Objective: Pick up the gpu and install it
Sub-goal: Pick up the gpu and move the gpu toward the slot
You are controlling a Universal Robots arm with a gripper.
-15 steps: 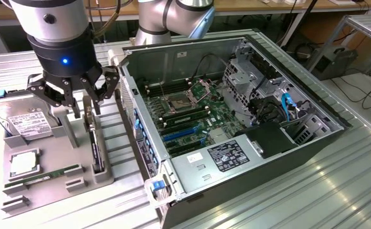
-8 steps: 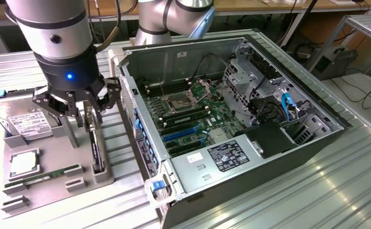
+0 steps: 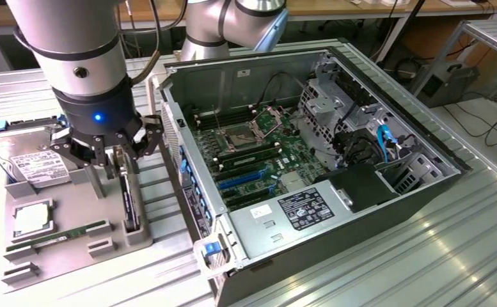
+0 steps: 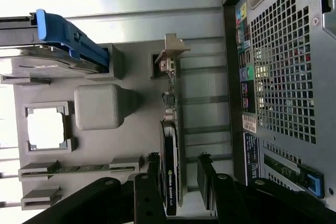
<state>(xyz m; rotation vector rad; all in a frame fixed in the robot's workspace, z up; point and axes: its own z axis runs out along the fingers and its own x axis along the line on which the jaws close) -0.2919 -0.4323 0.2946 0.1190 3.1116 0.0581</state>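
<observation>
Right, the end effector [image 3: 120, 171] is down low over the grey holder tray [image 3: 103, 246], and it is released: its fingers [image 4: 206, 179] stand spread on either side of the gpu [image 4: 169, 182], nothing clamped. From the wrist view, one finger sits just beside the card's black face and the other stands clearly apart from its far side, daylight between them. Whether the nearer finger actually touches the card, I cannot tell.

The gpu stands on its edge in a slot of the tray, with its silvery bracket [image 4: 169, 51] at the end away from the fingers. In the exterior view it shows as a thin dark blade [image 3: 130, 208] running under the end effector, along the tray's edge nearest the computer case [image 3: 419, 192].

Further out on the tray, a grey block [image 4: 97, 106] rises beside the card. Past it lie a processor chip [image 3: 31, 219] in a square pocket and a narrow green memory stick [image 3: 56, 235] in its groove. The hard drive [image 3: 26, 160] with its white label sits propped at the tray's far end.

On the exterior view's right, the case lies open on the ribbed metal surface [image 3: 462, 262], with the motherboard [image 3: 257, 153] exposed inside.
</observation>
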